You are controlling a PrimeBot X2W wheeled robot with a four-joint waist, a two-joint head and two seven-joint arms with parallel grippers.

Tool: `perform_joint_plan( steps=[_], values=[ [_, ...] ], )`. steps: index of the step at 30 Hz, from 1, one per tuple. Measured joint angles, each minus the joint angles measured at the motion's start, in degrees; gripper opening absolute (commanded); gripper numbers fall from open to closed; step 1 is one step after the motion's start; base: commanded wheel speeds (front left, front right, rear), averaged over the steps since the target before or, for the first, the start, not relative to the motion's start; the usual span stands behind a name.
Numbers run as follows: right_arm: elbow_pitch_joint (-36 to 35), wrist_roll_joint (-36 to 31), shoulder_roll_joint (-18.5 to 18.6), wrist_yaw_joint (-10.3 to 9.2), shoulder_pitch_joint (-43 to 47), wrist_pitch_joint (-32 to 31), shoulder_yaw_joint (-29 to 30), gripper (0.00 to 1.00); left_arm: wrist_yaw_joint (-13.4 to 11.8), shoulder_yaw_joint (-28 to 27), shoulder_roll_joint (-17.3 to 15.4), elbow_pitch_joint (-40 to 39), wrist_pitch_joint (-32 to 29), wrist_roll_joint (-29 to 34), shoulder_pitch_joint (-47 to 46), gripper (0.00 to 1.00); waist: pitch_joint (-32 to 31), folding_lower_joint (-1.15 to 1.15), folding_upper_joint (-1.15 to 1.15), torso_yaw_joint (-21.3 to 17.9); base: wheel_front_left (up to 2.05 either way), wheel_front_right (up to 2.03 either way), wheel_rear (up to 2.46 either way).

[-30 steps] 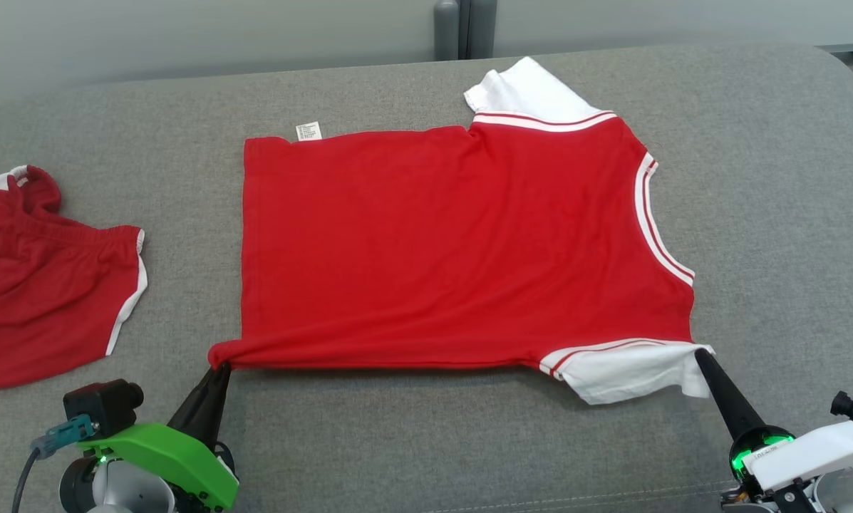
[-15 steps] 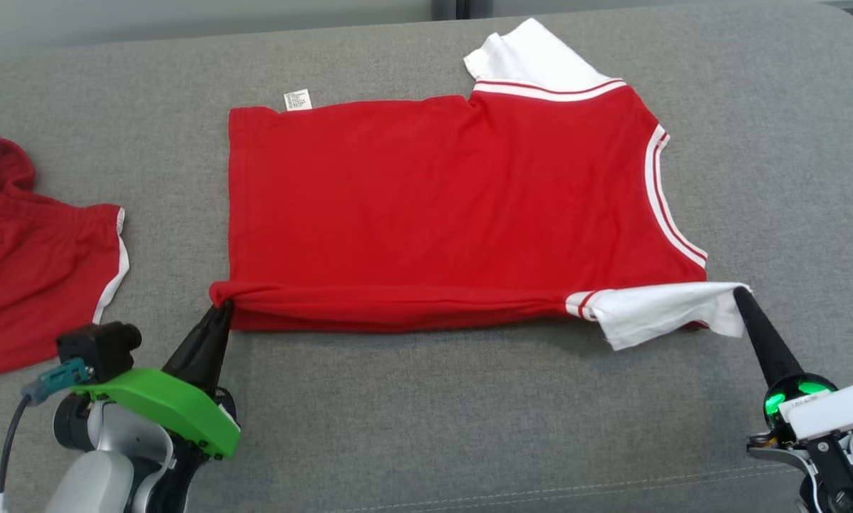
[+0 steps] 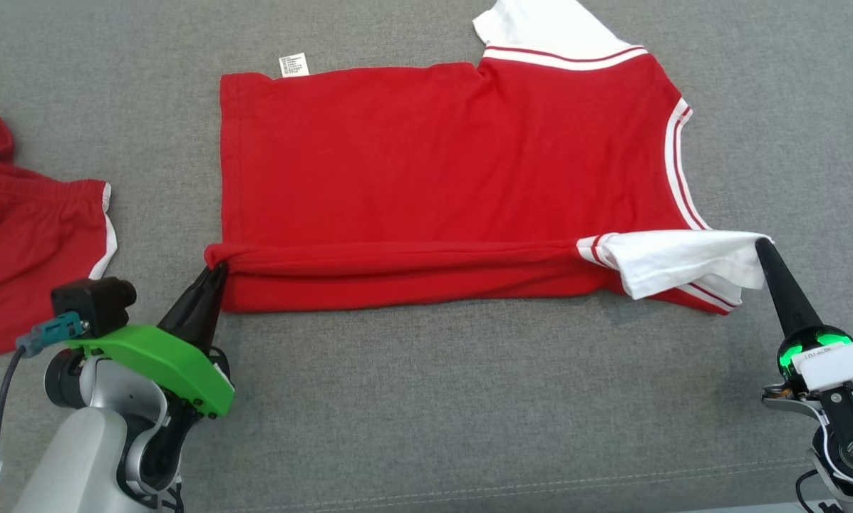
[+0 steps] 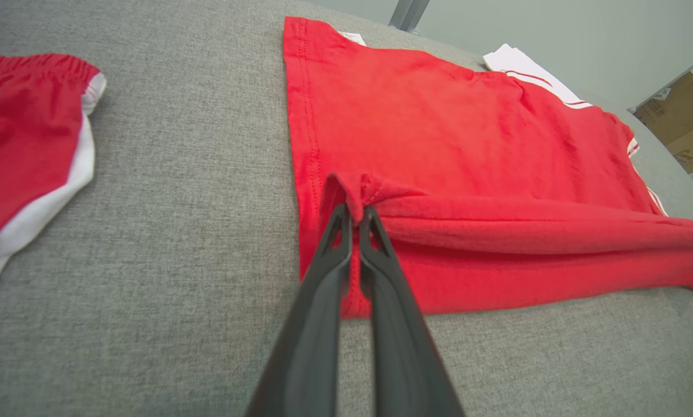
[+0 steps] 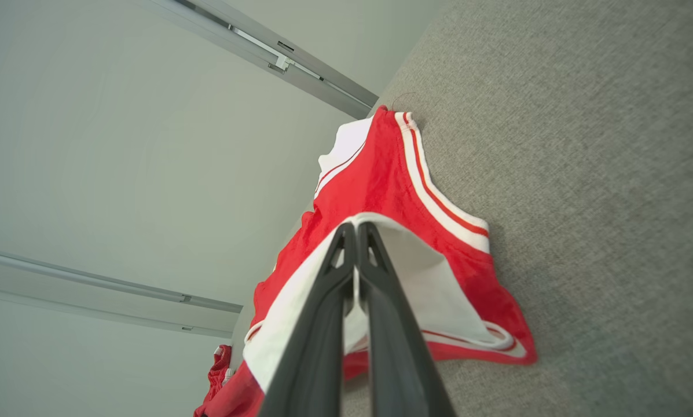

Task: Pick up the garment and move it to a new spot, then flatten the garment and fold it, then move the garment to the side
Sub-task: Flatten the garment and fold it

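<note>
Plenty of room up front: the grey padded surface (image 3: 433,399) lies bare along the whole near side, from one arm across to the other. On the left, a bare strip runs front to back between the red shirt (image 3: 433,164) and the red shorts (image 3: 27,242). Right of the neckline it's bare again. The barrier is the shirt's raised near fold, stretched taut between the left gripper (image 3: 216,269) and the right gripper (image 3: 760,246), jaws pinched on it.
</note>
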State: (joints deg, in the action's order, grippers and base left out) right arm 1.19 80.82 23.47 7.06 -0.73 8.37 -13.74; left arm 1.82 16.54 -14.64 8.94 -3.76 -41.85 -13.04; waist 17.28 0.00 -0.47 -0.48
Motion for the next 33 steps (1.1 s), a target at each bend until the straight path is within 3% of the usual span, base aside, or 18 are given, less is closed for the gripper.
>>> perform_joint_plan(
  steps=[33],
  values=[
    [13.0, -5.4, 0.0, 0.00, -16.5, 0.7, -3.7, 0.00, 1.3, 1.1, 2.7, 8.7, -1.1, 0.0, -11.8, 0.00, 5.6, 0.00, 0.00, 0.8, 0.00, 0.00, 0.00]
  ],
)
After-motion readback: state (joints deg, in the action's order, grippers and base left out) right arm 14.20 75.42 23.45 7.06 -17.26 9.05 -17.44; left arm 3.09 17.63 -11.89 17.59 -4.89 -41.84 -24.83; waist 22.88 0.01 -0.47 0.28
